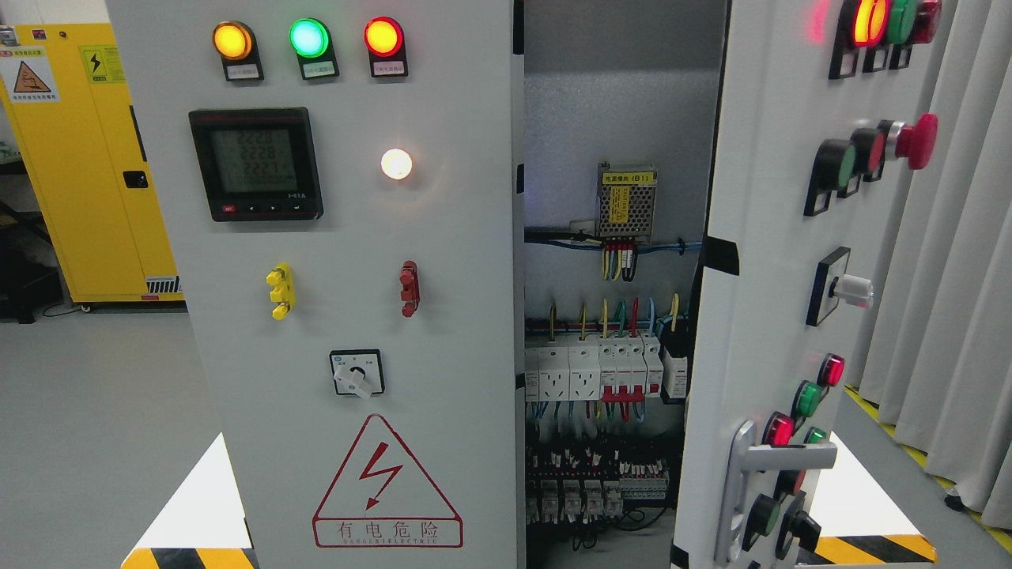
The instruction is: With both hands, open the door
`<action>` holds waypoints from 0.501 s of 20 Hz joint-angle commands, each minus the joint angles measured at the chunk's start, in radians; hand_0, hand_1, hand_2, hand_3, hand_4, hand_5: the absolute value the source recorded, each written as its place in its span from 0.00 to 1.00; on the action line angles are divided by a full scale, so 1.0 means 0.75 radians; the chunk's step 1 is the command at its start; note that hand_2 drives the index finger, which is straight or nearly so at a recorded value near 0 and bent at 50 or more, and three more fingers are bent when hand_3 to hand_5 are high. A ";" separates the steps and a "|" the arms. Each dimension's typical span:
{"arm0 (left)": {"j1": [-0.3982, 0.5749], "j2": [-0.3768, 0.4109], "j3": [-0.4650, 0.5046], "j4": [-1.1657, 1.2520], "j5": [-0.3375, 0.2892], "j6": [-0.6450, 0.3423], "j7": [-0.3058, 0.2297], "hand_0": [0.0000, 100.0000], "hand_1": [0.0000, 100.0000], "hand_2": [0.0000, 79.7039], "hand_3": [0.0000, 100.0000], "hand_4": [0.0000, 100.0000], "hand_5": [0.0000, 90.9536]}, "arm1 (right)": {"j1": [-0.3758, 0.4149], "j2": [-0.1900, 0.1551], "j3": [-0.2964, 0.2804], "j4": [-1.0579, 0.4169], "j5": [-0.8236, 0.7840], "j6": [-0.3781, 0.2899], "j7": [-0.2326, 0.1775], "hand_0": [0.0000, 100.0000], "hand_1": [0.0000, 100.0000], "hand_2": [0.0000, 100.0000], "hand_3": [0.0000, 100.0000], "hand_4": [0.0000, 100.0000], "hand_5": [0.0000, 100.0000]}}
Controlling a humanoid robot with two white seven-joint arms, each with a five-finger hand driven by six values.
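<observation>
Head view: cabinet point(316, 316) with right door point(759, 316) swung open, exposing power supply point(626, 202), breakers point(605, 371) and wiring; no hand visible, state indeterminable.

Grey right cabinet door point(767, 237) stands swung open, its handle point(759, 474) low.

In front of me the left door point(348, 316) is matt grey painted metal, smooth. The right door point(759, 237) at the right of the frame has the same finish, and its handle point(783, 458) is satin silver metal. The lamps point(308, 38) at the top are glossy plastic. The curtain point(949, 276) at far right is soft cloth; the cabinet point(87, 158) at upper left is glossy yellow
</observation>
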 commanded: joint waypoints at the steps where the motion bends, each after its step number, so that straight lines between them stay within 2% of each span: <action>1: 0.028 0.061 0.001 -0.184 -0.004 -0.050 -0.012 0.00 0.00 0.00 0.00 0.00 0.00 | 0.001 0.000 -0.001 -0.002 0.000 0.001 0.042 0.20 0.12 0.00 0.00 0.00 0.00; 3: 0.138 0.106 0.007 -0.474 0.000 -0.048 -0.020 0.00 0.00 0.00 0.00 0.00 0.00 | 0.001 0.000 -0.001 -0.002 0.000 -0.001 0.042 0.20 0.12 0.00 0.00 0.00 0.00; 5: 0.243 0.131 0.011 -0.818 0.004 -0.040 -0.067 0.00 0.00 0.00 0.00 0.00 0.00 | 0.001 -0.002 -0.001 -0.002 0.000 0.001 0.042 0.20 0.12 0.00 0.00 0.00 0.00; 8: 0.292 0.139 0.021 -1.148 0.021 -0.040 -0.153 0.00 0.00 0.00 0.00 0.00 0.00 | 0.001 -0.014 -0.001 -0.002 0.000 0.001 0.042 0.20 0.12 0.00 0.00 0.00 0.00; 10: 0.301 0.145 0.054 -1.293 0.025 -0.040 -0.163 0.00 0.00 0.00 0.00 0.00 0.00 | 0.001 -0.012 -0.001 -0.004 0.000 0.001 0.042 0.20 0.12 0.00 0.00 0.00 0.00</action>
